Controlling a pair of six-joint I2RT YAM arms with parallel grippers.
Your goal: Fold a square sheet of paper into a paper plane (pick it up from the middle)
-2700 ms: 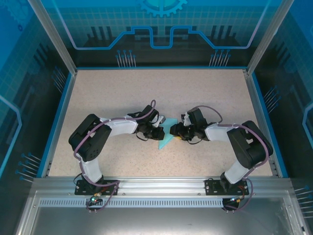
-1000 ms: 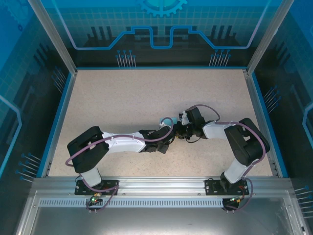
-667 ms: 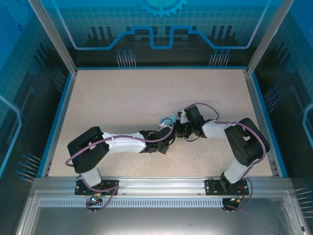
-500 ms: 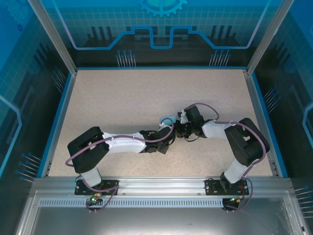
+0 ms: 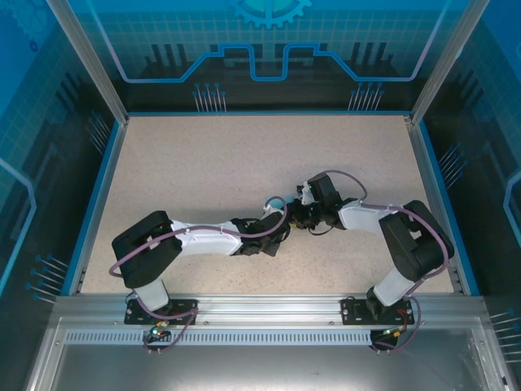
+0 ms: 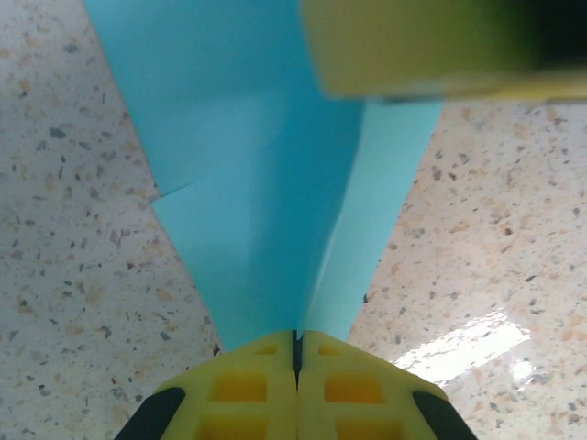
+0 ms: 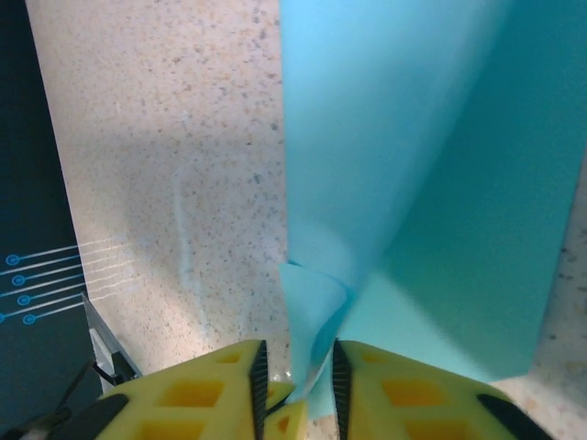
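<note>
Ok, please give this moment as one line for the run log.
phase: folding in progress | left fingers: shut on folded paper | right fingers: apart, paper between them | place: table centre

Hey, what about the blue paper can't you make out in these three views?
Left wrist view: the folded paper, pinched by the left hand, has its far end cut off by the top edge and a blurred yellow block.
Right wrist view: it runs off the top and right edges; its near tip sinks between the fingers of the right hand.
Top view: both hands cover nearly all of it; its shape is too small to read.
</note>
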